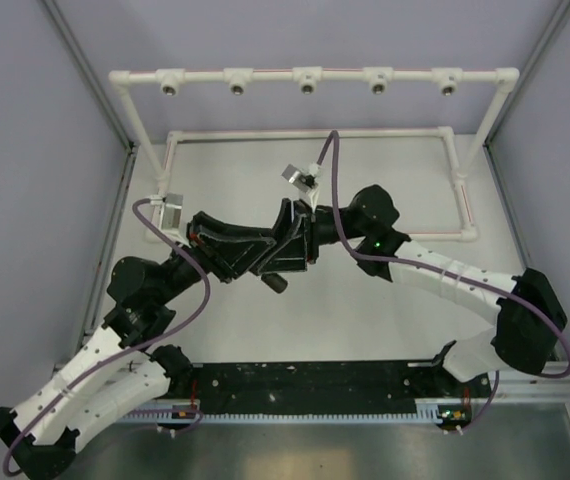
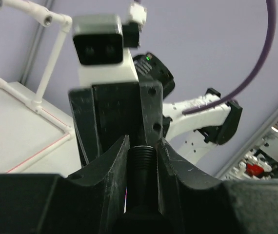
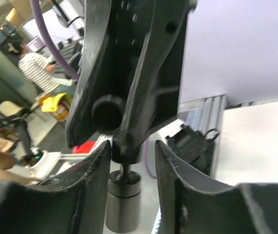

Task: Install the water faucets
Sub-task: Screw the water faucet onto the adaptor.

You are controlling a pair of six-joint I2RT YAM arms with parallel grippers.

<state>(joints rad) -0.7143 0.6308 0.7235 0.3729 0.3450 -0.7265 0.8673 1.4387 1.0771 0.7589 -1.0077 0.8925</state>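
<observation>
- Left gripper [image 2: 143, 144] clenched on black faucet [image 2: 143, 163]; thread visible in left wrist view only.
- Right gripper [image 3: 132, 146] parted, straddling faucet's stub end; gap visible in right wrist view only.
- Overhead: both meeting above mid-table [image 1: 385, 300], near white pipe frame [image 1: 305, 132].

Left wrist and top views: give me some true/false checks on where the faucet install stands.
1. The left gripper is shut on a black threaded faucet piece. True.
2. The white pipe frame has five sockets along its top bar. True.
3. The right gripper is parked far from the left one. False: the two meet over the middle of the table.
4. A faucet already sits in a top-bar socket. False: no black piece shows in any of the five.
</observation>
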